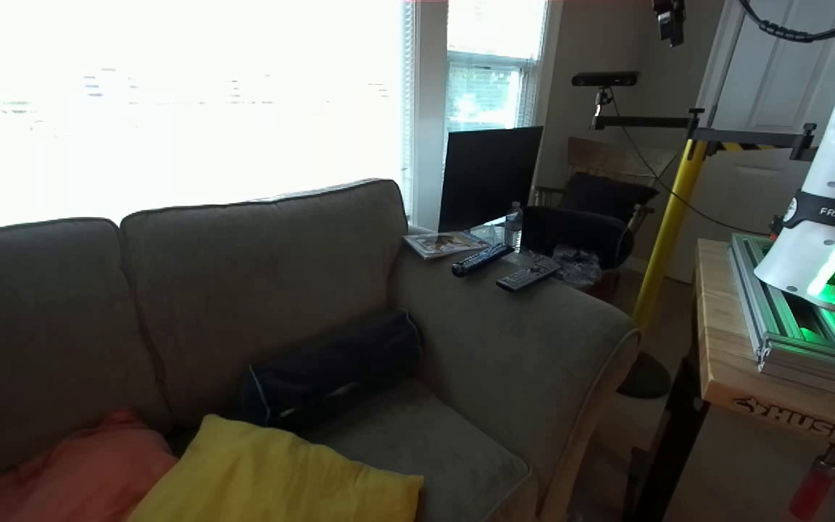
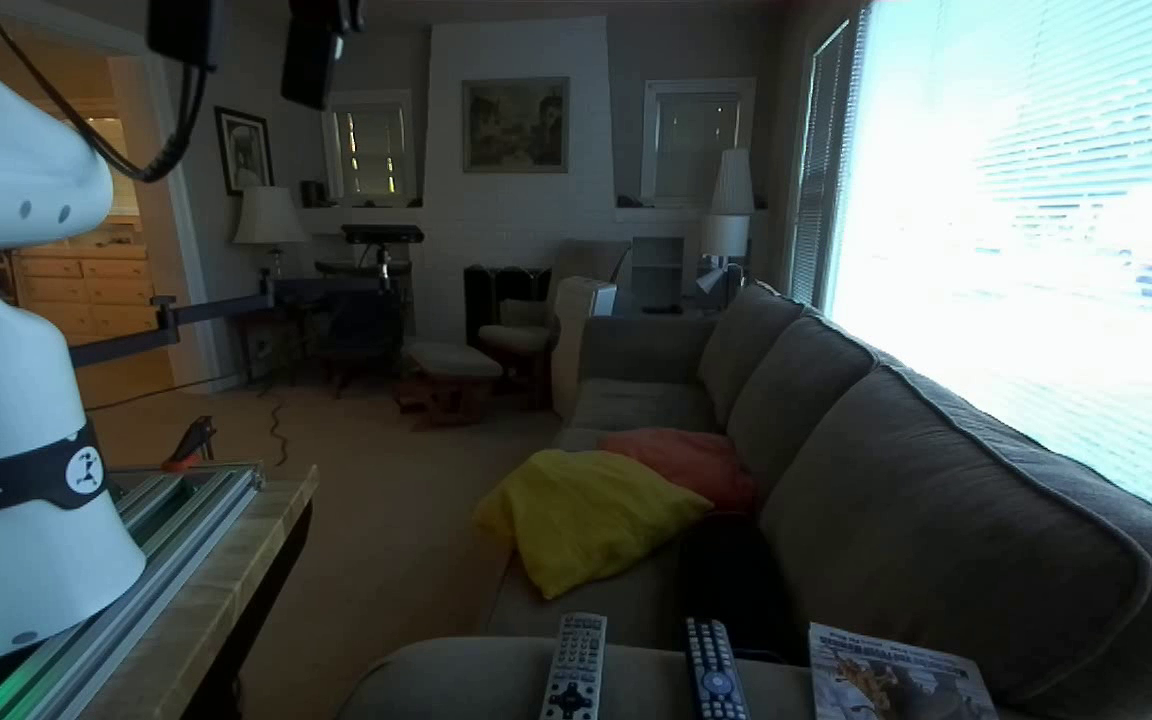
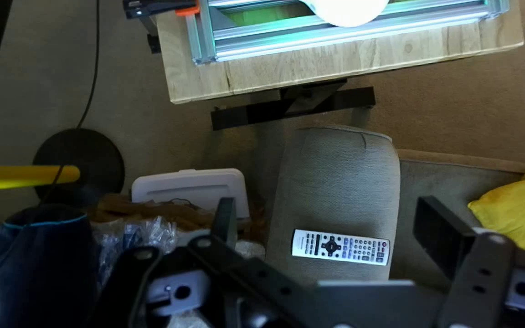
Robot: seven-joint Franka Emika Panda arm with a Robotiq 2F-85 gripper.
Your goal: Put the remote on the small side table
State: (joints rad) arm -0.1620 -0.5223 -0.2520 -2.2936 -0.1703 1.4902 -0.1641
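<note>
The remote, slim and grey with a lighter face, lies face up across the sofa arm in the wrist view (image 3: 341,247). It also shows in both exterior views, as the lighter remote (image 1: 528,275) (image 2: 576,665). My gripper (image 3: 328,214) is open and empty. Its two dark fingers stand wide apart, and the remote shows between them, lower down and apart from them. In both exterior views only dark end parts of the arm show at the top edge. The small side table is not clearly made out; the sofa arm and the clutter beyond it may hide it.
A darker black remote (image 1: 481,259) and a magazine (image 1: 446,243) lie beside the remote. A water bottle (image 1: 513,228) and a black screen (image 1: 491,177) stand behind. Crumpled plastic (image 3: 153,234) and a white lidded box (image 3: 189,187) are beside the sofa arm (image 3: 340,177). A yellow stand (image 1: 667,232) is nearby.
</note>
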